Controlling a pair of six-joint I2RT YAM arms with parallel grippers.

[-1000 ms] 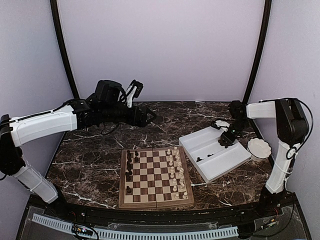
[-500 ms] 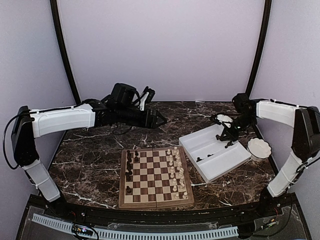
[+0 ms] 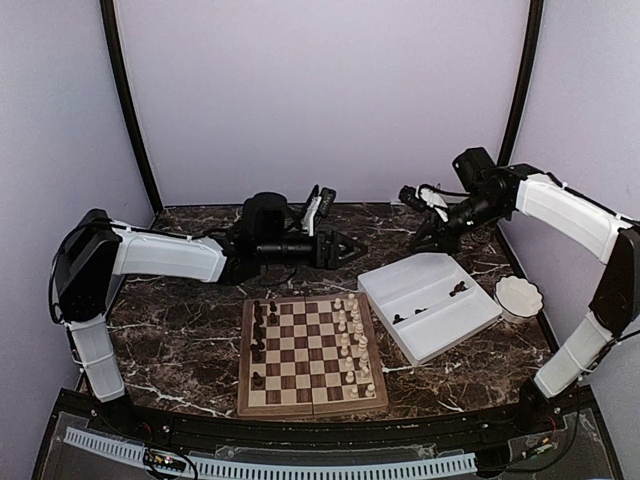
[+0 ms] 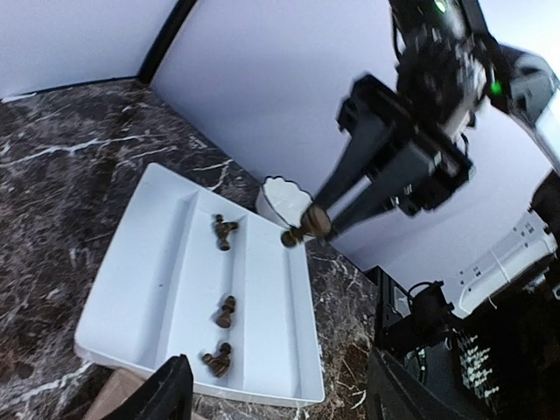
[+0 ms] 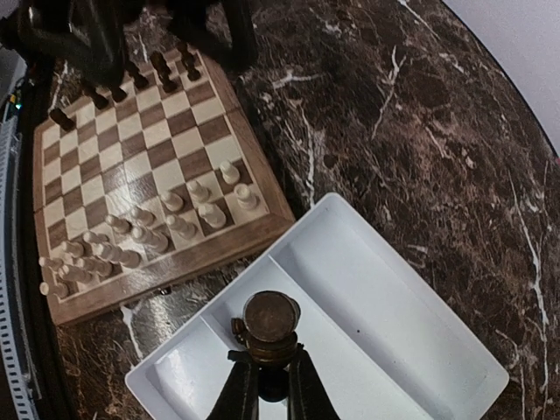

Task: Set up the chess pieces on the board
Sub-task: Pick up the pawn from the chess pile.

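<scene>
The board [image 3: 243, 360] lies at the table's front centre, with dark chess pieces [image 3: 260, 322] along its left side and cream pieces along its right. More dark pieces [image 3: 457, 290] lie in the white divided tray [image 3: 470, 322]. My right gripper [image 3: 422, 240] hangs above the tray's far corner, shut on one dark chess piece [image 5: 271, 319]; the left wrist view shows that held piece [image 4: 302, 230] too. My left gripper [image 3: 352, 247] is open and empty, reaching right behind the board. Its fingers [image 4: 166, 394] stand wide apart before the tray [image 4: 157, 289].
A small white scalloped bowl [image 3: 518, 297] stands right of the tray, near the table's right edge. Three loose dark pieces [image 4: 226, 311] lie in the tray's middle compartments. The right wrist view shows the board [image 5: 175, 282] just beyond the tray [image 5: 394, 289]. Purple walls enclose the table.
My right gripper has risen out of the tray with a dark piece and moved up and left. My left arm has stretched to the right, behind the board, toward the tray.
</scene>
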